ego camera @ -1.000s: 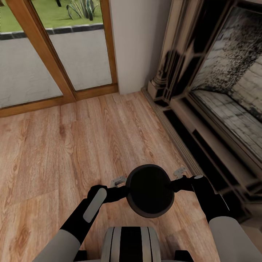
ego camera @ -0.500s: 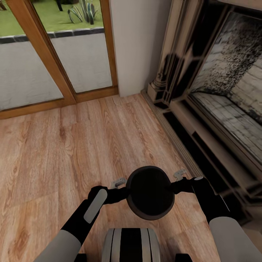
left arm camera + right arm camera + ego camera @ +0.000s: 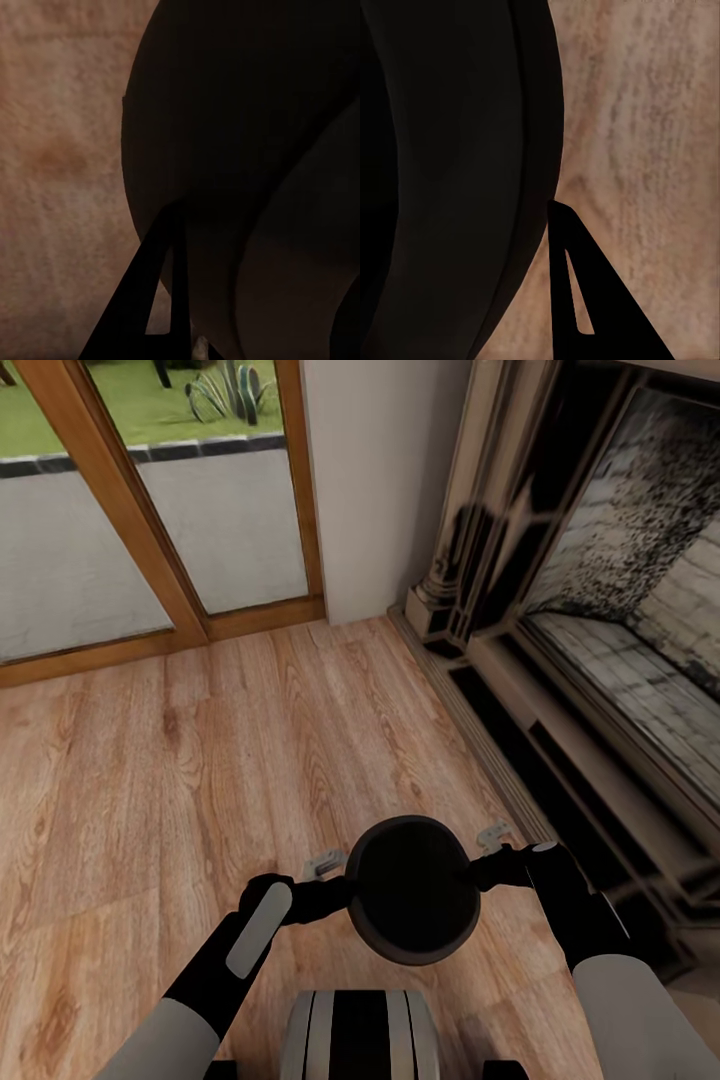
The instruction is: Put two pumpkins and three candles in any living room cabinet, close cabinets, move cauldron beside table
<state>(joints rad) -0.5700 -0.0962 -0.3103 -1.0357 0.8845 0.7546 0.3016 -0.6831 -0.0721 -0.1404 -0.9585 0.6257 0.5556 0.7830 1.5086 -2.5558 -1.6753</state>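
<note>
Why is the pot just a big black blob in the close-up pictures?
In the left wrist view the cauldron sits so close it renders near-black, without detail; the right wrist view shows the same dark curve against blurry floor. The head view shows its round mouth clearly.

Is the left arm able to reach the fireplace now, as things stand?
Probably not: the left tool sits against the cauldron, which both arms carry between them, and the fireplace lies on the robot's right, beyond the right arm.
</note>
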